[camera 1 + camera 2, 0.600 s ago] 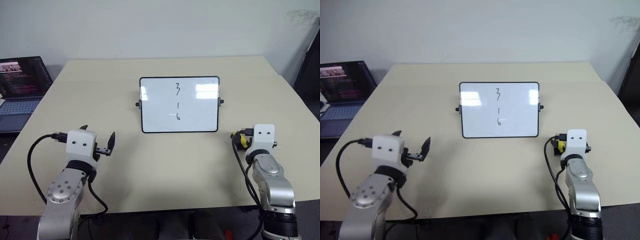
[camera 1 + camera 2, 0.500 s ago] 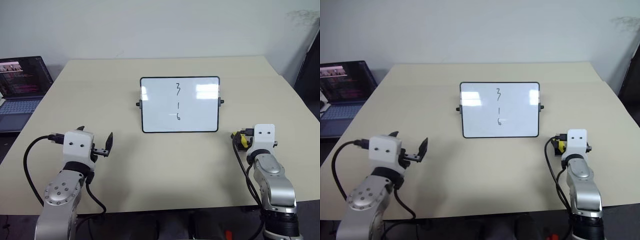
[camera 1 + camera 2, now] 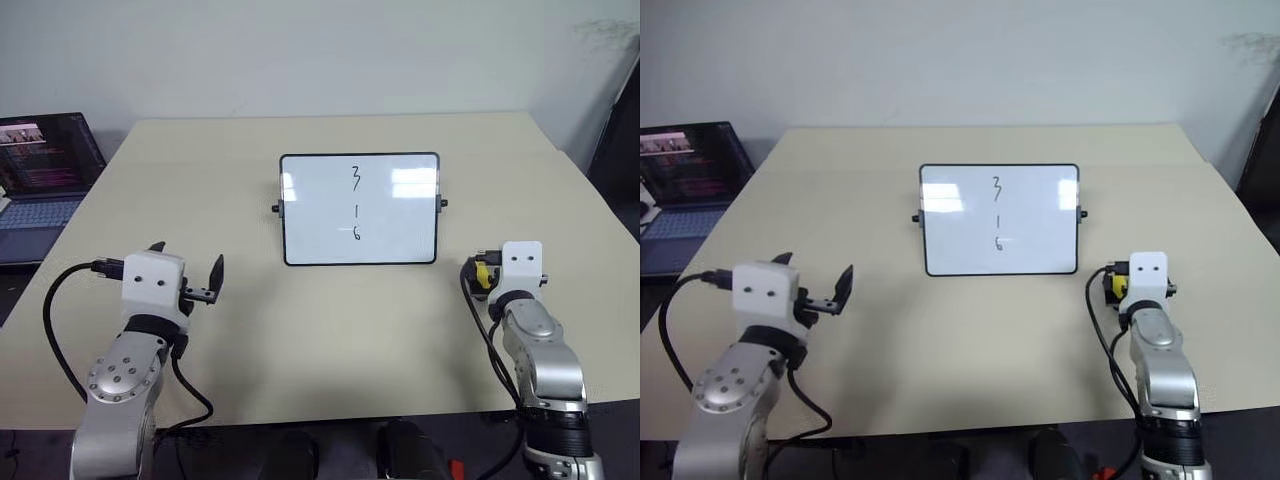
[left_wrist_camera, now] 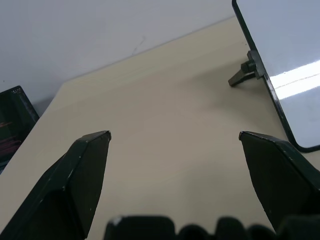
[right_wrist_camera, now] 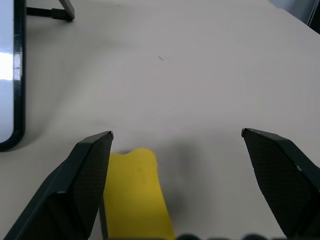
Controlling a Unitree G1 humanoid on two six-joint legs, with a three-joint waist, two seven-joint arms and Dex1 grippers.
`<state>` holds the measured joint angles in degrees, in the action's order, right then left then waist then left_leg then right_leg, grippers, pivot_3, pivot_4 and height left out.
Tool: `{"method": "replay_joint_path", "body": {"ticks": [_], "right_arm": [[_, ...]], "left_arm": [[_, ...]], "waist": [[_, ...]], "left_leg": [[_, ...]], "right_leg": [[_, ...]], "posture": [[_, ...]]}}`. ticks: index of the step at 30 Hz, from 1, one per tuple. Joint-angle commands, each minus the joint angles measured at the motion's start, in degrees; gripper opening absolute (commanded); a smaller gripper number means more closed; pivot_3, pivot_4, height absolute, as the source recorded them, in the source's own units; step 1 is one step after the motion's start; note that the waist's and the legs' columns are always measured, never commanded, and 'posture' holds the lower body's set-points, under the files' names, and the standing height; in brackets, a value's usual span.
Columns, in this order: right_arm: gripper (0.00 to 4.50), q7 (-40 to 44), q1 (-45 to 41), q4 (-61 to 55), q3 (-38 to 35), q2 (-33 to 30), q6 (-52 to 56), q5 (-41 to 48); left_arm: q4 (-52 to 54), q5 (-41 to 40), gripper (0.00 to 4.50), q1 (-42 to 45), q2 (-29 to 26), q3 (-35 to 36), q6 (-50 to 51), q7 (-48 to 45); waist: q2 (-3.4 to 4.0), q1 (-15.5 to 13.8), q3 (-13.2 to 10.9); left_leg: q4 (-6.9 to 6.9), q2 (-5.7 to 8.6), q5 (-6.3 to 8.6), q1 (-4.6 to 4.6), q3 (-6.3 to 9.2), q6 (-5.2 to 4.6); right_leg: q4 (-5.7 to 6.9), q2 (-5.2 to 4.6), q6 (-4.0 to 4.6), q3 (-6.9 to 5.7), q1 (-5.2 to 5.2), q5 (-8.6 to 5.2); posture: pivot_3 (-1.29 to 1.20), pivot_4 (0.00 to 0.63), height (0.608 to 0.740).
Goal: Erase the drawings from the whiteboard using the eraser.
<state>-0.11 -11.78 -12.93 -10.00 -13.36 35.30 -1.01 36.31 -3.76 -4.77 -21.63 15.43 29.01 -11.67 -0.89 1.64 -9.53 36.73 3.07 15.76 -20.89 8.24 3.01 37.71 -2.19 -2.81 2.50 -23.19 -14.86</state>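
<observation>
At the right of the counter (image 3: 330, 330), the right claw (image 5: 177, 150) stands open around the eraser (image 5: 137, 192), not yet gripping. Next it should close on it, then go to the drawings (image 3: 355, 207); the left claw (image 4: 175, 150) is open, empty.

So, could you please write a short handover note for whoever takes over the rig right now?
Left pincer: open, empty, hovering over the table left of the whiteboard.
Right pincer: open wide, with the eraser lying between its fingers, against one of them; not gripped.
Whiteboard stands upright mid-table; the drawings are all intact.
Done: right pincer is at the eraser.
Left: close on the eraser, lift it, wipe the marks off.
</observation>
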Motion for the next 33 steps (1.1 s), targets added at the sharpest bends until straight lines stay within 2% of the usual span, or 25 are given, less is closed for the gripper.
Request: {"method": "replay_joint_path", "body": {"ticks": [1, 8, 27, 33], "right_arm": [[4.44, -0.4, -0.9, -0.1, -1.9, -1.2, -3.3, -0.2], [4.44, -3.2, 0.9, -3.4, -2.1, 0.8, -2.1, -0.8], [4.44, -3.1, 0.9, -6.1, -4.8, -1.5, -0.3, -0.1], [4.44, 1.7, -1.1, -9.9, -4.8, -4.0, 5.6, 2.9]], "left_arm": [[-1.5, 1.0, 4.50, 2.2, 1.2, -2.2, -3.0, 1.1], [-7.3, 0.3, 4.50, 7.0, 1.4, -4.1, -5.8, 0.2], [-13.9, -1.1, 4.50, 12.5, 0.9, -5.4, -9.1, -2.4], [-13.0, -8.4, 4.50, 17.9, -1.3, -4.0, -5.3, -8.4]], "waist": [[0.00, 0.0, 0.0], [-0.01, 0.0, 0.0], [-0.01, 0.0, 0.0], [-0.01, 0.1, 0.0]], "left_leg": [[0.00, 0.00, 0.00, 0.00, 0.00, 0.00], [-0.01, 0.00, 0.00, -0.01, 0.01, 0.00], [-0.01, 0.02, 0.00, -0.01, -0.01, 0.00], [-0.01, 0.02, 0.00, -0.01, -0.03, 0.00]], "right_leg": [[0.00, 0.00, 0.00, -0.01, 0.00, 0.00], [0.00, 0.00, 0.08, -0.01, 0.00, 0.05], [0.00, 0.01, 0.06, -0.01, -0.01, 0.04], [0.01, 0.01, 0.06, -0.01, -0.01, 0.04]], "posture": [[0.00, 0.150, 0.740], [0.00, 0.150, 0.740], [0.00, 0.150, 0.740], [0.00, 0.150, 0.740]]}}
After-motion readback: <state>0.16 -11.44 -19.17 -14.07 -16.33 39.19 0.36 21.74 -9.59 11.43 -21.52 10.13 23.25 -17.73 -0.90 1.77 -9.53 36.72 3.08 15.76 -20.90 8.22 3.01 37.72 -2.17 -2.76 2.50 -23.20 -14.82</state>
